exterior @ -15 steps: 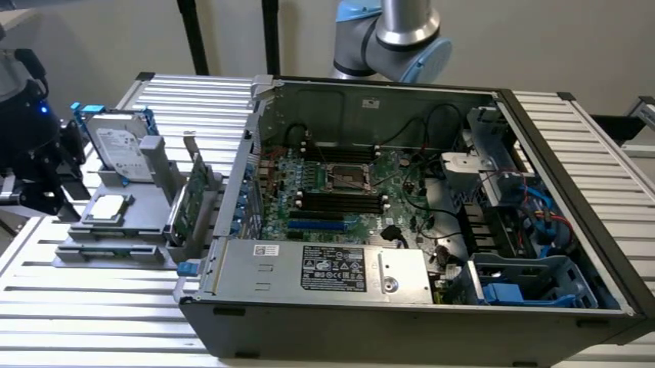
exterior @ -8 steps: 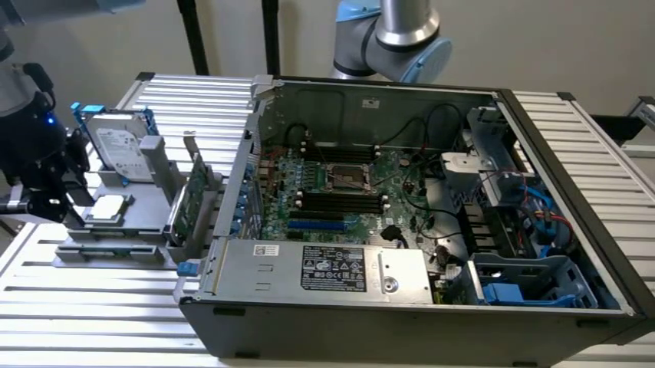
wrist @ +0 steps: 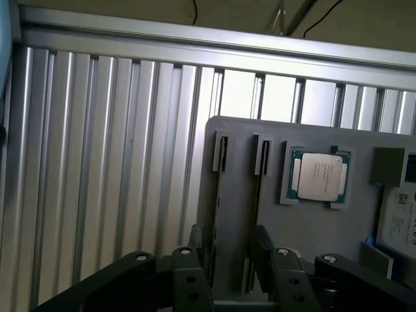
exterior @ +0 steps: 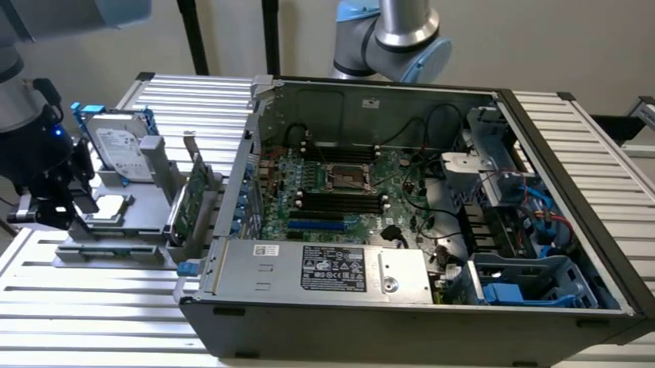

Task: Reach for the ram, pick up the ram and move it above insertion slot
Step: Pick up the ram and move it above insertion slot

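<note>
Wrist view: end effector (wrist: 229, 235) spread over gray holder (wrist: 312, 247), CPU (wrist: 318, 177) adj.

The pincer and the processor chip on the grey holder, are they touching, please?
Apart: in the wrist view, bare grey holder shows between the pincer and the processor chip.

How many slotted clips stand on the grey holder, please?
2: side by side on the holder, one clip by its edge, the other clip nearer the processor. Others may be hidden.
</note>
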{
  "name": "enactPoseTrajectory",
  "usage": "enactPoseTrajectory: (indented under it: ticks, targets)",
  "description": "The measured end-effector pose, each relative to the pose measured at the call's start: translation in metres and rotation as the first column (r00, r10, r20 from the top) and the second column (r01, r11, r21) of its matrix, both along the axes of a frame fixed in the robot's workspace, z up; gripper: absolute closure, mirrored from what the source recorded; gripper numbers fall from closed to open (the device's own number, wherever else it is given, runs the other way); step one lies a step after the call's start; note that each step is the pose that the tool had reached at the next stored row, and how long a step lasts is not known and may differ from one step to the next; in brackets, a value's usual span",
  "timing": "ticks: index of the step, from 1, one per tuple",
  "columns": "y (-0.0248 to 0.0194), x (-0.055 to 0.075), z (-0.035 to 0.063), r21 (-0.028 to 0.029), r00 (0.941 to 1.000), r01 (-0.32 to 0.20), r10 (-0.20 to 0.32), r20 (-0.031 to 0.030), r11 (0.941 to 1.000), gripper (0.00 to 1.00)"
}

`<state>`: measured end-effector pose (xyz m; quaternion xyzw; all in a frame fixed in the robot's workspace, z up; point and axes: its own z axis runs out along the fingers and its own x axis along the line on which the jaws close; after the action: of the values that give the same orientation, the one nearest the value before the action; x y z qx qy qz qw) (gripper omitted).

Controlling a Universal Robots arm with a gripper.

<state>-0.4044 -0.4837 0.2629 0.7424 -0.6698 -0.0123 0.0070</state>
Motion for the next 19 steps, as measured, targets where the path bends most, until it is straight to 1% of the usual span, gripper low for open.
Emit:
enactPoseTrajectory:
  ticks: [9, 19]
  targets:
    - [-0.0013, 0.000, -0.0164, 0.0008, 1.0000, 0.000, 0.000, 0.0001, 1.0000, 0.58]
    - [-0.0014, 0.002, -0.0345, 0.0011, 1.0000, 0.000, 0.000, 0.0008, 1.0000, 0.58]
